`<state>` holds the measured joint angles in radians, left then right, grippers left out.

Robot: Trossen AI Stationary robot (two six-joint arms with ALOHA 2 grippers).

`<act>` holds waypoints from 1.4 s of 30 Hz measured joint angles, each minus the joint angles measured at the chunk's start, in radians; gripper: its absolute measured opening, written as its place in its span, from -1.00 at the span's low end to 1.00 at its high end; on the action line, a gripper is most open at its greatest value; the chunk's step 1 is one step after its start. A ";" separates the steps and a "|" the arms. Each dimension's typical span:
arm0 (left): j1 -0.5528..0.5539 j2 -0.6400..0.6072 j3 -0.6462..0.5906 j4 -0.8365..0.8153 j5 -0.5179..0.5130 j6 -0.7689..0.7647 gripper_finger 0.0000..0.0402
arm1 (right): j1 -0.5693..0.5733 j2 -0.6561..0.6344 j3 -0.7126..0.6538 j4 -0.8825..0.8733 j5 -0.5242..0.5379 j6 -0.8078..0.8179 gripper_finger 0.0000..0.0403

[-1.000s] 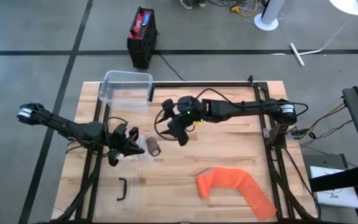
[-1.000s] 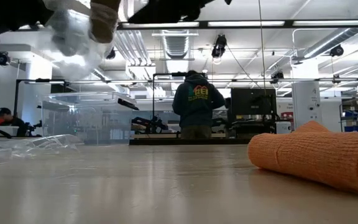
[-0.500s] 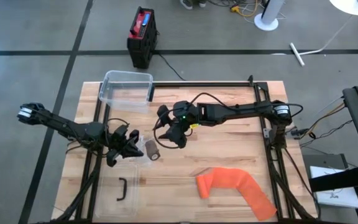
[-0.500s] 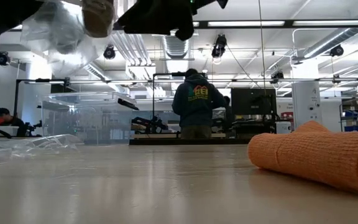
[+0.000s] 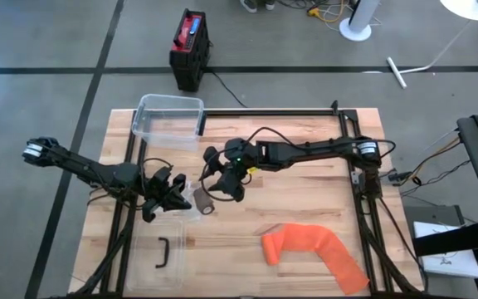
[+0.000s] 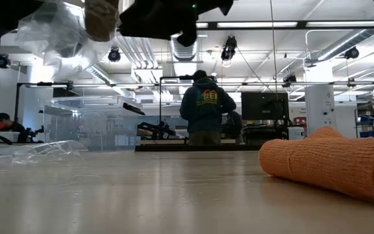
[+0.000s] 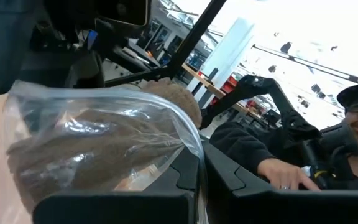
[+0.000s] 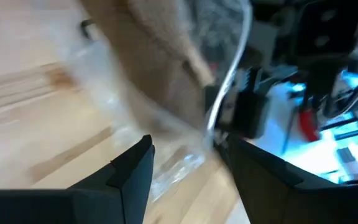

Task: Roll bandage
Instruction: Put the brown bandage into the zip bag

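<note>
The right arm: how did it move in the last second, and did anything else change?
The right gripper moved across the table toward the left gripper, and now its open fingers are close to the brown bandage roll in the clear plastic bag. It has not taken hold yet. The left gripper stayed shut on the bag, raised above the table. The orange bandage and the clear container did not move.

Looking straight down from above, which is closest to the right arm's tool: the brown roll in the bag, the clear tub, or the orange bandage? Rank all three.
From the right tool:
1. Brown bandage roll in its plastic bag, right beside it, toward the left arm.
2. Clear tub, at the table's far edge.
3. Orange bandage, unrolled near the front right corner.
</note>
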<state>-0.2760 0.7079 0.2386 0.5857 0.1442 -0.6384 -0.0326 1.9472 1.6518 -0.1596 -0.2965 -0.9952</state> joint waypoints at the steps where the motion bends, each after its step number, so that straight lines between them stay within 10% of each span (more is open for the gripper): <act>1: 0.000 0.000 0.000 0.000 0.001 0.000 -1.00 | 0.000 0.006 0.001 0.019 0.001 0.000 -0.01; 8: 0.000 0.010 0.000 0.001 0.004 0.000 -1.00 | 0.002 0.053 0.043 0.020 -0.003 0.034 -0.17; 16: 0.000 0.013 0.000 -0.008 0.000 -0.037 -1.00 | 0.016 0.063 0.124 -0.160 -0.045 0.096 -0.95; 25: 0.007 -0.024 0.016 -0.069 -0.069 -0.060 -1.00 | 0.018 0.062 0.311 -0.603 -0.047 0.322 -0.99; 31: 0.034 -0.064 0.090 -0.388 -0.200 -0.110 -1.00 | 0.005 0.065 0.308 -0.745 -0.043 0.437 -1.00; 36: 0.046 -0.048 0.193 -0.714 -0.398 -0.116 -0.94 | -0.009 0.068 0.249 -0.712 -0.038 0.525 -1.00; 42: 0.047 -0.016 0.220 -0.683 -0.447 -0.040 -0.84 | -0.012 0.069 0.132 -0.623 0.051 0.560 -1.00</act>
<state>-0.2292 0.6924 0.4585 -0.0972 -0.3025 -0.6785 -0.0442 2.0163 1.7842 -0.7826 -0.2454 -0.4357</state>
